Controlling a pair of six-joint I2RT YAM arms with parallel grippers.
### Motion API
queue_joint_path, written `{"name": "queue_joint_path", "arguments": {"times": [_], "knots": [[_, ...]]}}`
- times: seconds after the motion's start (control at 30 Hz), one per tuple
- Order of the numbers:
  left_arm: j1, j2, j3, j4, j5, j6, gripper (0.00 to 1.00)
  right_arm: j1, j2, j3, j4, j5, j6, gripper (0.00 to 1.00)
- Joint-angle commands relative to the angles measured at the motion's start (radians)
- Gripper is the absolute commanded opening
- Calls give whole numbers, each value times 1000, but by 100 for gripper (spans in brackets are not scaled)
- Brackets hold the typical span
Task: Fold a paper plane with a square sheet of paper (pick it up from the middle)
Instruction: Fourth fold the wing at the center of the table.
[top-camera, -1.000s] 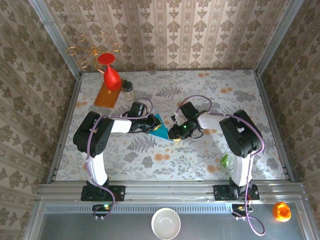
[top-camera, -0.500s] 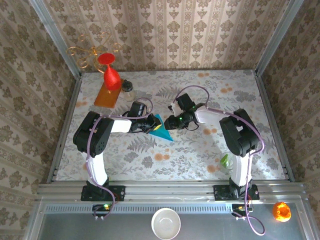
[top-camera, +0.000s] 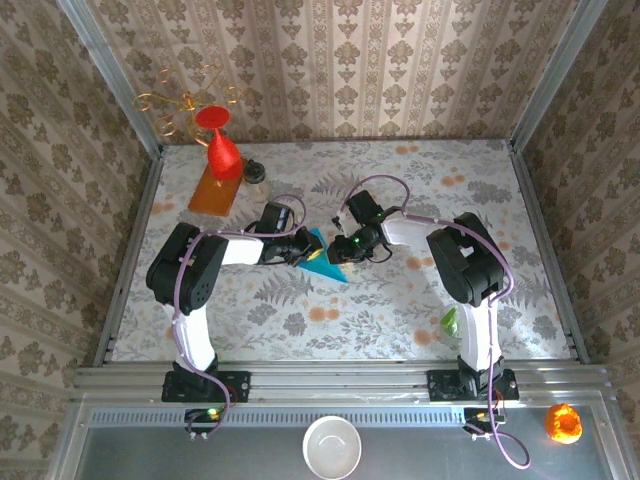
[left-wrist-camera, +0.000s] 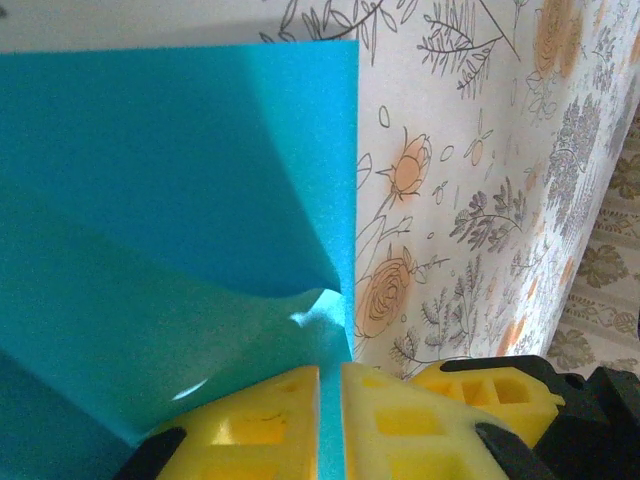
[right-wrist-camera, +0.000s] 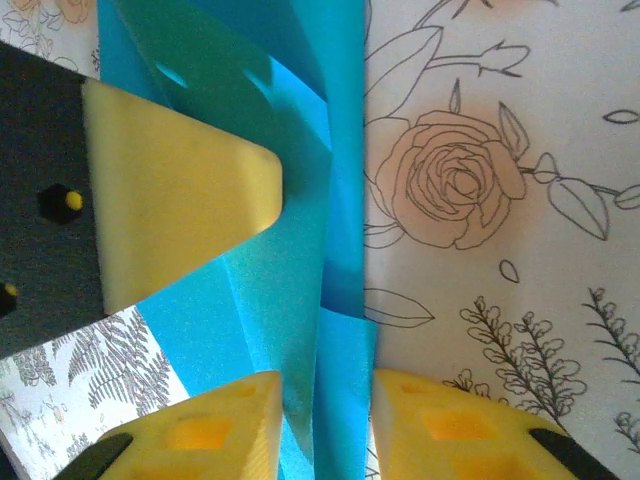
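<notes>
The square sheet of paper (top-camera: 326, 264) is teal-blue and lies partly folded into a pointed wedge at the middle of the table, between the two arms. My left gripper (top-camera: 307, 250) holds its left side. In the left wrist view its yellow jaws (left-wrist-camera: 330, 420) are shut on a thin edge of the paper (left-wrist-camera: 180, 200). My right gripper (top-camera: 339, 254) is at the paper's right edge. In the right wrist view it (right-wrist-camera: 322, 430) stands open, with raised folds of the paper (right-wrist-camera: 290, 300) in the gap. The left gripper's finger (right-wrist-camera: 170, 190) rests on the sheet there.
A red cone-shaped vase (top-camera: 222, 148) stands on an orange board (top-camera: 212, 192) at the back left, beside a small jar (top-camera: 256, 173) and a gold wire ornament (top-camera: 180, 104). A green object (top-camera: 449, 322) lies near the right arm's base. A white bowl (top-camera: 332, 447) sits below the table edge.
My right gripper has left the paper's near tip, moved back and to the left, and now stands at the right edge. The left gripper has kept its hold.
</notes>
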Motion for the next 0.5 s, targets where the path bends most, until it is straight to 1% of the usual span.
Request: {"name": "queue_joint_path", "arguments": {"times": [0.0, 0.33, 0.47], "knots": [[6, -26, 23, -11, 21, 29, 17, 11, 43, -8, -20, -15, 1, 29], [8, -88, -15, 25, 6, 31, 20, 10, 53, -29, -11, -10, 9, 23], [8, -107, -33, 20, -3, 34, 21, 10, 54, -32, -7, -7, 13, 23]]}}
